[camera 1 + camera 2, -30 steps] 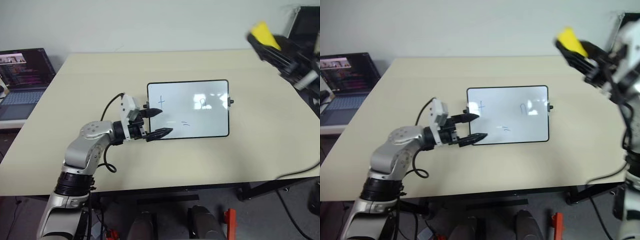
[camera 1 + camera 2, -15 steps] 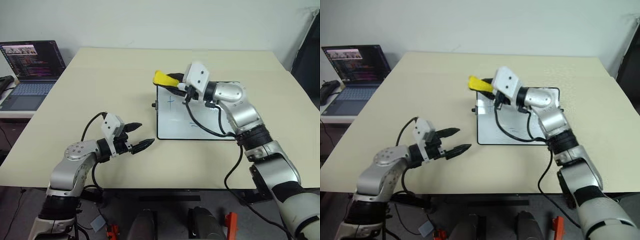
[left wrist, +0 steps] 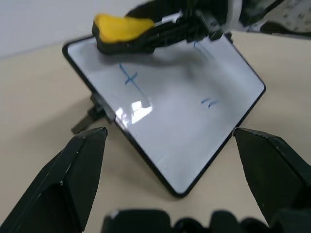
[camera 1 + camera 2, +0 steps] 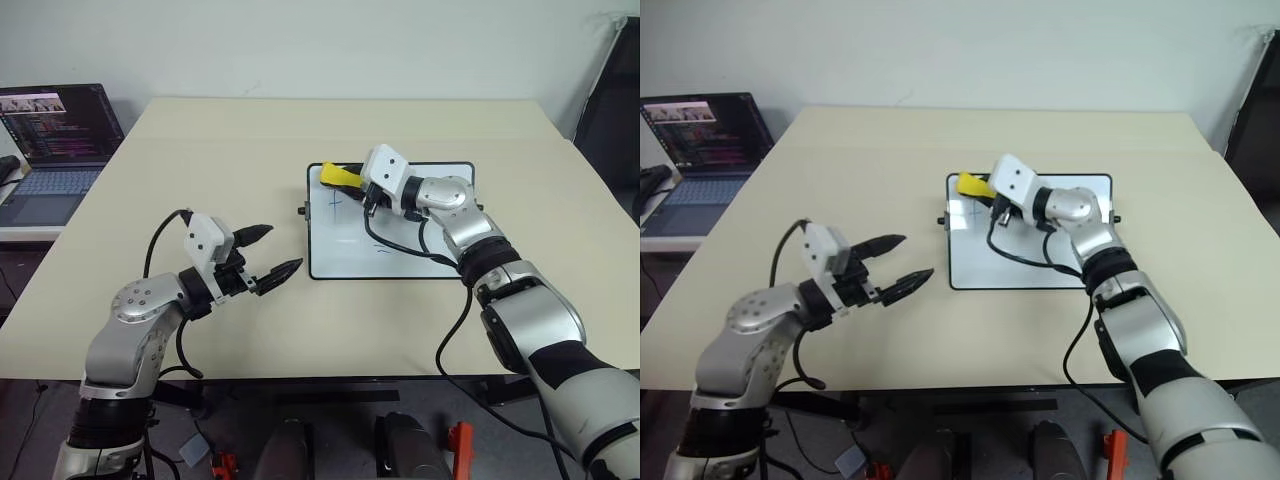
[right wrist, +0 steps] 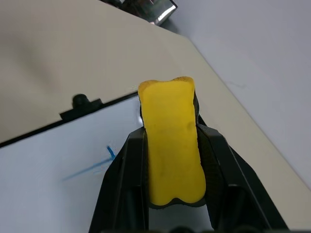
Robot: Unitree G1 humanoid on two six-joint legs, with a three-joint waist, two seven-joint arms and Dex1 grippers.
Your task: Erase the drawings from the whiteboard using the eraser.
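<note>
The whiteboard (image 4: 400, 255) lies flat on the beige table, with a black knob (image 5: 80, 101) on its side edge. My right gripper (image 4: 349, 181) is shut on the yellow eraser (image 4: 337, 175), which sticks out past the fingertips over the board's far-left corner, just above the blue plus sign (image 4: 334, 198). Of the drawings, the plus (image 3: 130, 77) and two short dashes (image 3: 209, 102) show clearly; my right arm partly covers the arch mark. Whether the eraser touches the board I cannot tell. My left gripper (image 4: 279, 249) hangs open and empty, to the left of the board and apart from it.
An open laptop (image 4: 50, 150) sits on a side surface past the table's left edge. The beige table (image 4: 200, 150) is bare around the board. A black cable (image 4: 410, 250) from my right wrist loops over the whiteboard.
My right arm swung down from the upper right with the eraser to the board's far-left corner. My left gripper drew back from the board's left edge. The camera also shifted.
</note>
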